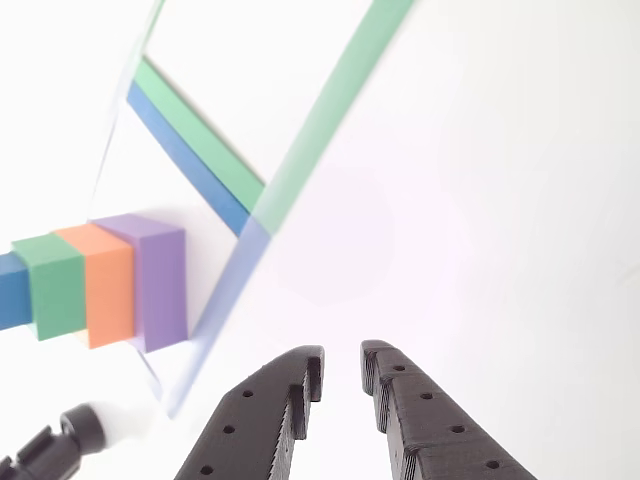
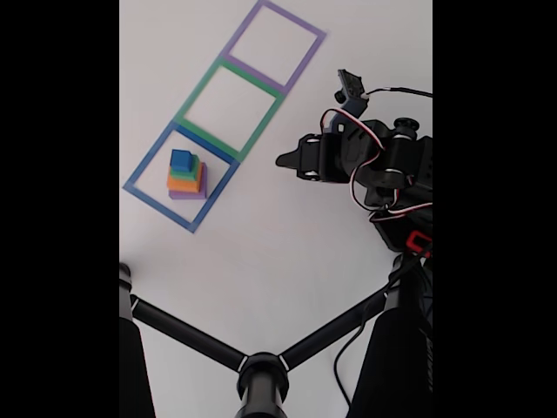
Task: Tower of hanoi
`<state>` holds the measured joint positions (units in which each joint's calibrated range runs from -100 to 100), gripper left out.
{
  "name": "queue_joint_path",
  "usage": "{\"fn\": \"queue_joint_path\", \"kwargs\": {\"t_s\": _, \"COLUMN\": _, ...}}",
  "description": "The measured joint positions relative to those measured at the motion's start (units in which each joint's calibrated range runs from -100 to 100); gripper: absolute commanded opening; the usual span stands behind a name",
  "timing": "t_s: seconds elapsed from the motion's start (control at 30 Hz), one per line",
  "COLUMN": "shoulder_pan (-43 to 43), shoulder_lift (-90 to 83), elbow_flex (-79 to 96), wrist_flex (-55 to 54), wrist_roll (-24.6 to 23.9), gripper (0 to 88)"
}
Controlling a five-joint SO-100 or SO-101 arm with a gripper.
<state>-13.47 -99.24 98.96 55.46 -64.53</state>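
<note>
A: Other view, nearest item: gripper (image 1: 342,372), black, entering from the bottom edge, two fingers (image 1: 265,420) slightly apart with a narrow gap at the tips, pinching nothing, over bare white table (image 1: 500,200).
B: Lower left corner of that view?
A: Black rod with rounded end (image 1: 60,445), partly blurred; not identifiable beyond that.
B: Next entry out?
A: Tower of hanoi (image 1: 100,285), left of the gripper and well apart from it. Four blocks stacked face to face: purple block (image 1: 160,280), orange block (image 1: 108,285), green block (image 1: 55,285), blue cube (image 1: 12,292) cut by the left edge. Long axis shown running sideways here, purple end toward the right, blue end pointing left.
B: Same item, fixed view?
A: Stack (image 2: 185,176) standing upright on the table, purple at the base, blue on top, axis pointing up from the surface. Placed inside blue square outline (image 2: 139,174), roughly in its middle as seen there.
B: Beyond it?
A: Green square outline (image 2: 196,96) adjoining the blue one, then purple square outline (image 2: 305,61) farthest, all three in a diagonal row. In the other view, blue and green bands side by side past the stack.
B: Arm?
A: Black arm (image 2: 374,161) with red and white wires at right of the fixed view, gripper end (image 2: 287,160) pointing left toward the row, clear of the stack. Black tripod legs (image 2: 187,335) in the foreground.
</note>
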Motion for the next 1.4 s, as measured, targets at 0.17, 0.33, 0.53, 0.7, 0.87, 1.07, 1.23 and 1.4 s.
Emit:
{"fn": "queue_joint_path", "kwargs": {"t_s": 0.17, "shoulder_pan": 0.00, "shoulder_lift": -0.08, "elbow_flex": -0.78, "wrist_flex": 4.09, "wrist_roll": -1.58, "gripper": 0.0}}
{"fn": "queue_joint_path", "kwargs": {"t_s": 0.33, "shoulder_pan": 0.00, "shoulder_lift": -0.08, "elbow_flex": -1.31, "wrist_flex": 4.98, "wrist_roll": -4.93, "gripper": 0.0}}
{"fn": "queue_joint_path", "kwargs": {"t_s": 0.53, "shoulder_pan": 0.49, "shoulder_lift": -0.08, "elbow_flex": -1.48, "wrist_flex": 5.86, "wrist_roll": -5.32, "gripper": 0.0}}
{"fn": "queue_joint_path", "kwargs": {"t_s": 0.7, "shoulder_pan": 0.74, "shoulder_lift": -0.08, "elbow_flex": -2.35, "wrist_flex": 8.59, "wrist_roll": -7.49, "gripper": 0.0}}
{"fn": "queue_joint_path", "kwargs": {"t_s": 0.87, "shoulder_pan": 0.74, "shoulder_lift": -0.08, "elbow_flex": -2.44, "wrist_flex": 9.55, "wrist_roll": -7.88, "gripper": 0.0}}
{"fn": "queue_joint_path", "kwargs": {"t_s": 1.07, "shoulder_pan": 0.74, "shoulder_lift": -0.08, "elbow_flex": -3.39, "wrist_flex": 12.36, "wrist_roll": -8.47, "gripper": 0.0}}
{"fn": "queue_joint_path", "kwargs": {"t_s": 1.23, "shoulder_pan": 0.74, "shoulder_lift": -0.08, "elbow_flex": -3.66, "wrist_flex": 13.24, "wrist_roll": -9.06, "gripper": 0.0}}
{"fn": "queue_joint_path", "kwargs": {"t_s": 1.4, "shoulder_pan": 0.74, "shoulder_lift": -0.08, "elbow_flex": -3.83, "wrist_flex": 13.72, "wrist_roll": -9.26, "gripper": 0.0}}
